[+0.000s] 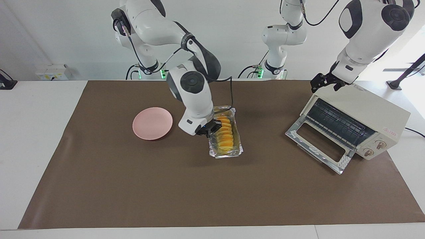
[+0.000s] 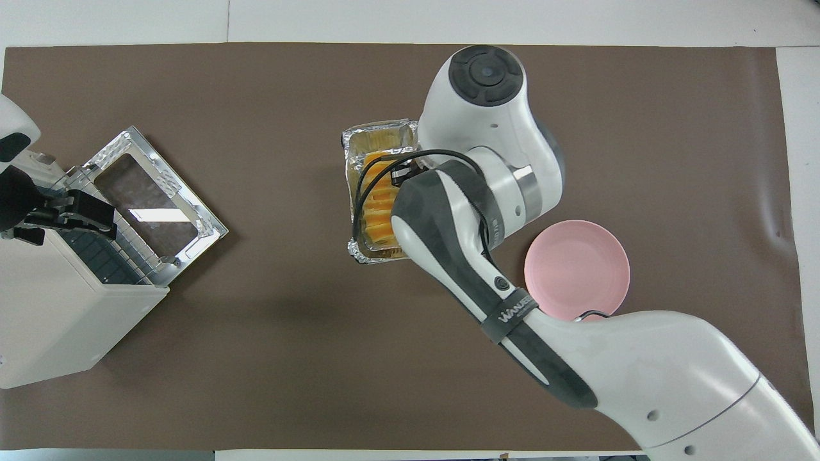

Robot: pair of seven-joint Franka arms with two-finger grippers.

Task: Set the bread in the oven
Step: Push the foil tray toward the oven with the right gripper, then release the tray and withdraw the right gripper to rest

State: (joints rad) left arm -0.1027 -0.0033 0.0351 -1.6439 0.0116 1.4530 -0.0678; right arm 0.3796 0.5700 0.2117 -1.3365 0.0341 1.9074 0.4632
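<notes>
The bread [image 1: 226, 134], a golden ridged loaf, lies in a crinkled foil tray [image 1: 229, 153] held up above the middle of the mat; it also shows in the overhead view [image 2: 378, 214]. My right gripper [image 1: 212, 128] holds the tray by its edge, on the side toward the pink plate; from above its wrist hides it. The cream-white oven [image 1: 365, 116] stands at the left arm's end of the table with its glass door [image 1: 318, 144] dropped open and the wire rack showing. My left gripper [image 1: 324, 85] is open over the oven's top front edge, holding nothing.
A round pink plate [image 1: 152, 123] lies beside the foil tray, toward the right arm's end. A brown mat [image 1: 132, 186] covers the table. The oven's open door [image 2: 154, 205] juts out toward the tray.
</notes>
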